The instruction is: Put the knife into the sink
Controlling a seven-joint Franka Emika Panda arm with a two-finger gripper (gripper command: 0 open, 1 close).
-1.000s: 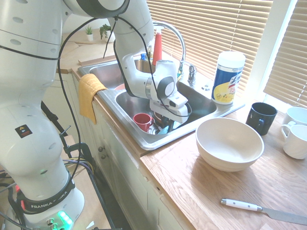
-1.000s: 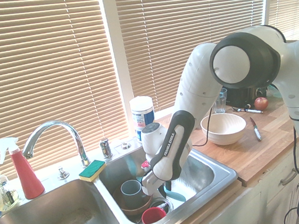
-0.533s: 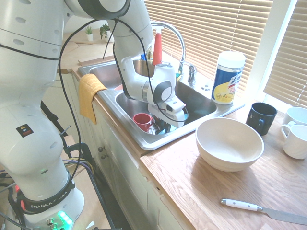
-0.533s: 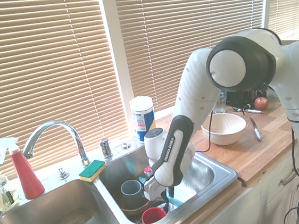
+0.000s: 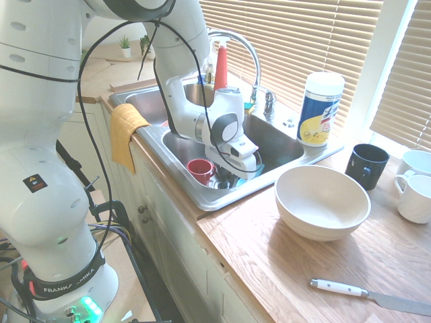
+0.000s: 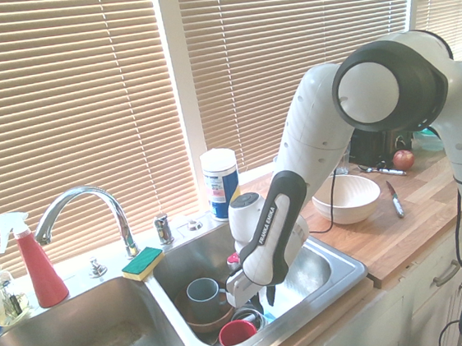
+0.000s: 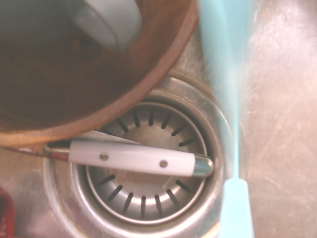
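Observation:
The light turquoise knife [image 7: 237,208] shows in the wrist view, as a blurred strip running down the picture beside the drain. I cannot tell whether it is held or resting on the floor of the sink. My gripper [image 5: 229,176] hangs low inside the sink [image 5: 277,147], the smaller steel basin, just above the dishes. In the second exterior view the gripper [image 6: 265,289] is over the middle of that sink [image 6: 350,266], right of the grey mug.
In the basin are a red cup [image 5: 200,169], a grey mug [image 6: 202,292] in a brown bowl, and a white-handled knife [image 7: 131,157] across the drain. On the counter stand a white bowl [image 5: 322,202], another white-handled knife [image 5: 340,288] and a wipes canister [image 5: 320,108]. The faucet [image 6: 77,204] arches behind.
The arm dipped deeper into the basin, then rose a little and shifted toward the counter side. The turquoise knife seen under the gripper earlier still shows in the exterior views.

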